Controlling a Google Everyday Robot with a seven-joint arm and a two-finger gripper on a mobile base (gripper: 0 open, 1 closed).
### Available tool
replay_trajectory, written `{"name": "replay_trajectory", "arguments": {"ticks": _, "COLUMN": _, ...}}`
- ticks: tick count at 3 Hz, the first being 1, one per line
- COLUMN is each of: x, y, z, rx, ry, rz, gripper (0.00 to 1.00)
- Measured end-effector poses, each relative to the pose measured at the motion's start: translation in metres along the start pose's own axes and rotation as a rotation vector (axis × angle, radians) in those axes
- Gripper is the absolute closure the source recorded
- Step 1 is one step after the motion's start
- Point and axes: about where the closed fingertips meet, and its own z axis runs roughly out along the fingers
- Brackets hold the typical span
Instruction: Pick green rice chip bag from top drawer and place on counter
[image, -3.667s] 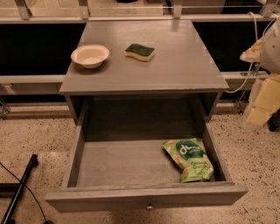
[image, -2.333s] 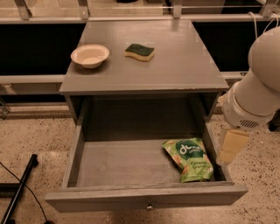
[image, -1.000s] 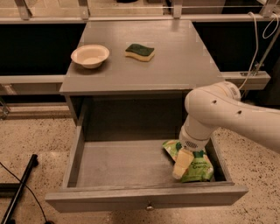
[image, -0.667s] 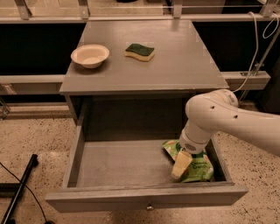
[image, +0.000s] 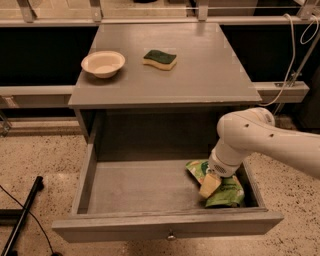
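1. Counter (image: 200, 75): grey cabinet top and the destination.
2. Top drawer (image: 165, 225): pulled open.
3. Green rice chip bag (image: 227, 192): lies in the drawer's right front corner. A good grasp would probably pinch a raised crinkled edge, then lift straight up, clear of the side wall.
4. Gripper (image: 209, 186): low inside the drawer, over the bag's middle and apparently touching it. Whether it is spread or closed cannot be told.

The robot's white arm (image: 285, 147) comes in from the right edge at about 4 o'clock and runs toward the middle of the view, where it bends at a rounded elbow joint (image: 245, 131). From the bend the wrist (image: 225, 162) drops toward 7 o'clock. The pale yellow gripper (image: 210, 185) hangs below the wrist, pointing down and slightly left, at roughly 5 o'clock from the view's centre.
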Motion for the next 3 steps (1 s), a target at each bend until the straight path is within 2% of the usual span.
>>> {"name": "replay_trajectory", "arguments": {"ticks": 1, "x": 0.0, "y": 0.0, "z": -0.004, "rx": -0.001, "ry": -0.003, "rz": 0.001, "gripper": 0.72}}
{"name": "replay_trajectory", "arguments": {"ticks": 2, "x": -0.023, "y": -0.003, "z": -0.044, "rx": 0.007, "ry": -0.149, "rz": -0.013, "gripper": 0.95}}
{"name": "replay_trajectory", "arguments": {"ticks": 3, "x": -0.033, "y": 0.0, "z": -0.104, "rx": -0.004, "ry": -0.323, "rz": -0.059, "gripper": 1.0}}
